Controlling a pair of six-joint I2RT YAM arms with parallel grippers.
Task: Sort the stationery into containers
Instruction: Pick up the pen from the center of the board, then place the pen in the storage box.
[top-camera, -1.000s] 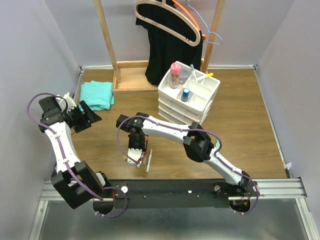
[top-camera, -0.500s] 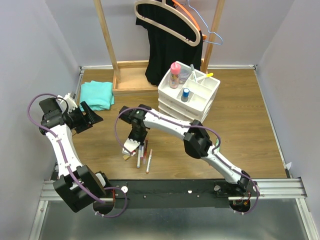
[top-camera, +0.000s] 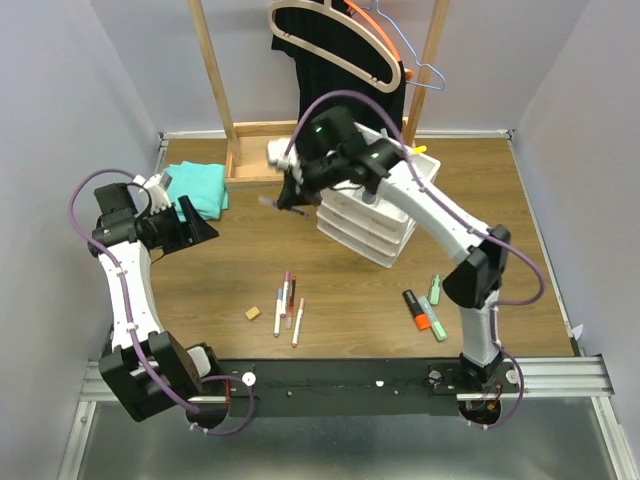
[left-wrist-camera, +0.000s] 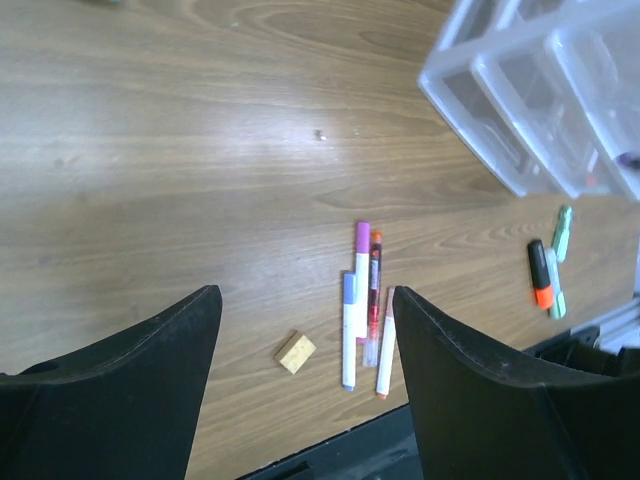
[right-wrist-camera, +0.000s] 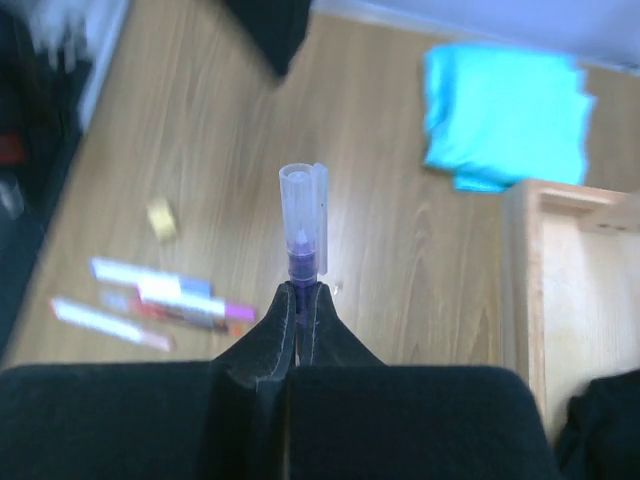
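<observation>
Top view: right gripper (top-camera: 286, 200) hung at the upper left corner of the white three-drawer plastic organiser (top-camera: 372, 228). Teal folded cloth (top-camera: 196, 186) lay left of the organiser. Slim pens (top-camera: 288, 305), tan eraser cube (top-camera: 253, 313) and chunky orange highlighter (top-camera: 417, 309) lay in front of it.

Left wrist: left gripper (left-wrist-camera: 300, 295) jaws apart, empty.

Right wrist: fingers pinched a purple clear-capped pen (right-wrist-camera: 303, 225).

A second earlier, the right gripper was low among the pens.

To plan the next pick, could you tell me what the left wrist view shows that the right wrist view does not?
Only left wrist: the white plastic drawer organiser, the chunky orange highlighter and green highlighters. Only right wrist: a clear-capped purple pen pinched in shut jaws, the teal folded cloth, the wooden rack base. Both: the tan eraser cube and the row of slim pens.
</observation>
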